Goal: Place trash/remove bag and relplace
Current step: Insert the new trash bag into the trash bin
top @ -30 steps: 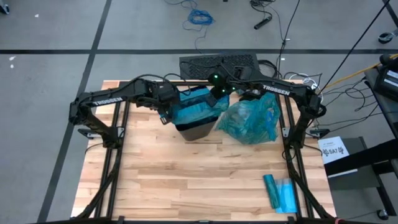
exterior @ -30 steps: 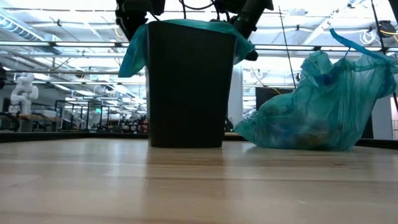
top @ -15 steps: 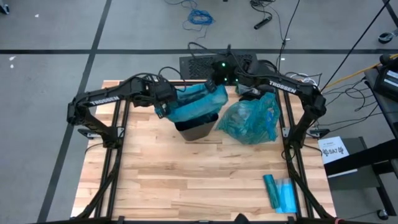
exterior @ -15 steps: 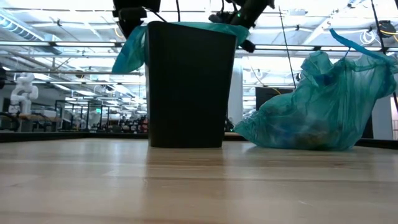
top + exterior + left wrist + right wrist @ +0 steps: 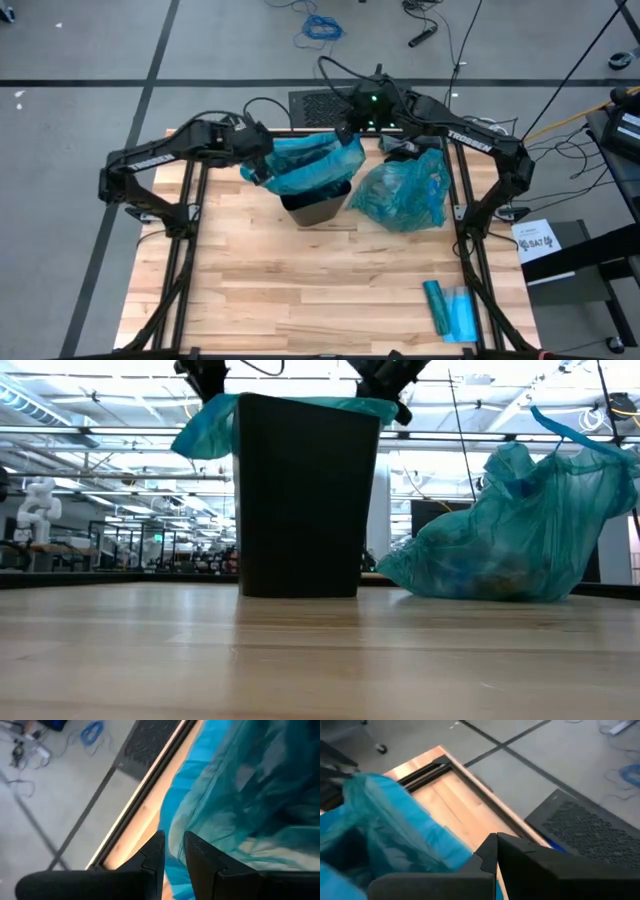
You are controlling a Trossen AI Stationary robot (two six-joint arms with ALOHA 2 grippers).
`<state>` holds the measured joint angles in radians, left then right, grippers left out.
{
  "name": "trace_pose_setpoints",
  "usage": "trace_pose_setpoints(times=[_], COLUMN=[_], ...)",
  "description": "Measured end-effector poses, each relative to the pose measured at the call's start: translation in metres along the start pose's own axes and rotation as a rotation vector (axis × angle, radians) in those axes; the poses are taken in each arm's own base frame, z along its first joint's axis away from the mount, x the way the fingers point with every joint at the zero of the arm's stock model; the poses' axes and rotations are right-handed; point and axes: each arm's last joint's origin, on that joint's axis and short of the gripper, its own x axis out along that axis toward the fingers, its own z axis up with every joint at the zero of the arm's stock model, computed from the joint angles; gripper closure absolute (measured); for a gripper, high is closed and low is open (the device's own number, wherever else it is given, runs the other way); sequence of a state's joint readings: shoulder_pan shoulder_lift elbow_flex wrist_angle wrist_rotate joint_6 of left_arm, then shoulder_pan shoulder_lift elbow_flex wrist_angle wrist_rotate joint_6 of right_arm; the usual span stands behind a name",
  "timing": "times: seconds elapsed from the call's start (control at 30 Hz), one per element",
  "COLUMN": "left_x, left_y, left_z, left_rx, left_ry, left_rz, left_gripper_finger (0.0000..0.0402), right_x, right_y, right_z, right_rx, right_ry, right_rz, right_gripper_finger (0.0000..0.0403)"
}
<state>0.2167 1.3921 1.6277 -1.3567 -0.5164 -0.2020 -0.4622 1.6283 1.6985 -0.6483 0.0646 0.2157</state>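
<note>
The fresh teal liner [image 5: 305, 165] draped over the black bin [image 5: 315, 208], upper centre of the high view, is thin, limp film: nearly weightless, slippery, quick to tear or slide off the rim if tugged hard. The sensible place to hold it is the hem, pinched at opposite sides of the bin mouth, pulling outward and down over the rim rather than straight up (a judgement, not something shown).

The left gripper [image 5: 258, 165] sits at the liner's left edge with its jaws narrowly parted and a fold of the film pinched between them. The right gripper [image 5: 345, 133] is at the liner's upper-right corner, jaws fully closed; the blue film lies against its fingers, so it appears to be nipping the hem there. The trash itself is out of sight, presumably inside the full teal bag [image 5: 405, 192] lying on the bench [image 5: 300, 290] just right of the bin.

Compared with a second ago, both grippers have moved upward in the frame, and the liner is stretched wider across the bin mouth, its left flap lifted higher.
</note>
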Motion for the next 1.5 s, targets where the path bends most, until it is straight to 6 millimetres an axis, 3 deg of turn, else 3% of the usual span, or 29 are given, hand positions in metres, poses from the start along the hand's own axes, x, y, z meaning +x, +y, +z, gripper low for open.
trace_pose_setpoints(times=[0.27, 0.47, 0.6, 0.97, 1.2, 1.4, 1.5], left_x=[-0.013, -0.004, 0.007, 0.023, 0.022, 0.02, 0.021], left_y=[0.013, 0.026, 0.033, 0.066, 0.066, 0.059, 0.06], left_z=[-0.001, 0.0, -0.002, 0.001, 0.005, 0.0, -0.001], left_rx=[-0.074, -0.094, -0.104, -0.178, -0.177, -0.184, -0.211], left_ry=[-0.055, -0.018, 0.022, -0.035, -0.073, -0.018, 0.008], left_rz=[-0.211, -0.301, -0.381, -0.446, -0.527, -0.596, -0.564], left_gripper_finger=[0.033, 0.033, 0.033, 0.033, 0.033, 0.033, 0.033], right_x=[-0.002, 0.001, 0.01, 0.008, 0.01, 0.029, 0.042], right_y=[0.004, 0.011, 0.009, -0.005, -0.002, -0.01, -0.013], right_z=[-0.011, -0.012, -0.018, -0.01, 0.002, -0.017, -0.019], right_rx=[0.029, 0.047, 0.055, -0.024, -0.072, -0.121, -0.156], right_ry=[0.141, 0.167, 0.228, 0.248, 0.339, 0.527, 0.528], right_rz=[0.169, 0.28, 0.283, 0.288, 0.28, 0.203, 0.2], right_gripper_finger=[0.0403, 0.0403, 0.0403, 0.0403, 0.0403, 0.0403, 0.0403])
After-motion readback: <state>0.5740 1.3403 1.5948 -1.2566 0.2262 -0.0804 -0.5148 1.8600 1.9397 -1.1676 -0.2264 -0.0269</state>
